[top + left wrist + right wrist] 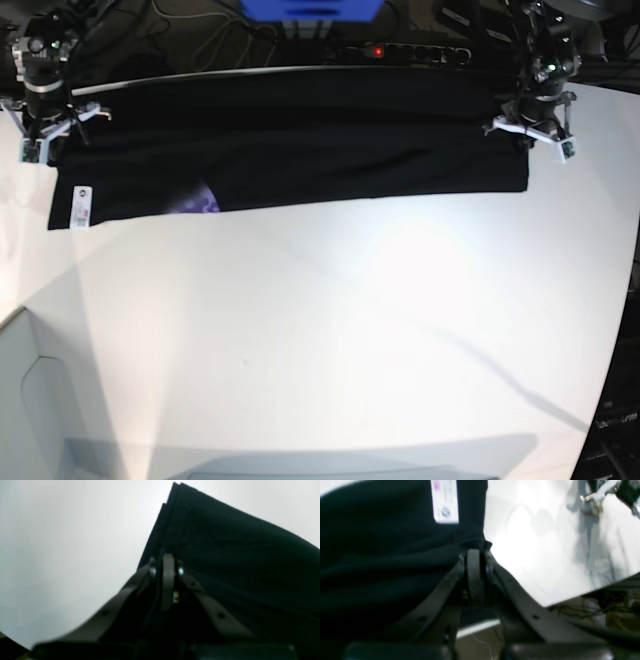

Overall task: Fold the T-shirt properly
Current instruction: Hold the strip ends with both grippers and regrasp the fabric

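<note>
Base view, near to far: the white table (330,330) is seen in the foreground, bare over its near half, with faint grey shadows crossing it. Beyond it, along the far edge, the T-shirt (300,150) is laid out as a long black band, folded lengthwise, its lower edge running almost straight from one side to the other. At the band's left end in this view a small white label (82,208) is shown, its print too small to be read; just beside it, a purple patch of the print (197,203) is exposed at the lower edge. Behind the table, cables and a blue object (310,8) are partly visible.

The right gripper (48,135), at this view's left, is placed at one end of the T-shirt; the left gripper (530,128), at the view's right, at the other end.

Right wrist view: the right gripper (473,555) is shown with its jaws closed together on a fold of the black cloth at the T-shirt's edge. The label (445,501) is seen beyond it as a white rectangle bearing a pink mark and a round blue emblem; no lettering can be read through the blur.

Left wrist view: the left gripper (167,566) is likewise pinched onto the T-shirt (237,545), whose stacked layers are visible at the folded corner.
</note>
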You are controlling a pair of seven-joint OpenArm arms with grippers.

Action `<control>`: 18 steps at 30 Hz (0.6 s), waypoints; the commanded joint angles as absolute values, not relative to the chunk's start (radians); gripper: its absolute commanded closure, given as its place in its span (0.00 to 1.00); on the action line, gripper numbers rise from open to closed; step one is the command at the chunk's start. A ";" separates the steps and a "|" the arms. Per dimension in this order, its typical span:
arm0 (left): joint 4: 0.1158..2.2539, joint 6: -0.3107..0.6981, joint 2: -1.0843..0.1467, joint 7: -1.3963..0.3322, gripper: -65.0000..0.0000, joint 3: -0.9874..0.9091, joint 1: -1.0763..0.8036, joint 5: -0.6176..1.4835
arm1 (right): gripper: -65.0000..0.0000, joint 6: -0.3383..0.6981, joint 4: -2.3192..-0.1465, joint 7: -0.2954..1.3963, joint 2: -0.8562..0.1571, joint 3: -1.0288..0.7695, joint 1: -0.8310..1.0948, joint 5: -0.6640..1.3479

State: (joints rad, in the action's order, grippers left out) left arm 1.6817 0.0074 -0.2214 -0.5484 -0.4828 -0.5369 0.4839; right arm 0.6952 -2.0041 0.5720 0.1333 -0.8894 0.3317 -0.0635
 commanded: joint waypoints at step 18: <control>1.682 0.005 -0.228 -0.573 1.00 -0.486 -0.544 0.478 | 0.85 0.698 -1.801 0.550 0.030 -0.894 0.323 -0.131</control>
State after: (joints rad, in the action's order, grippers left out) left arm 1.6810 0.0074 -0.2211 -0.5461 -0.4828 -0.5369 0.4839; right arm 0.6952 -1.7836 0.5755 0.0437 -0.8902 0.3271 -0.1463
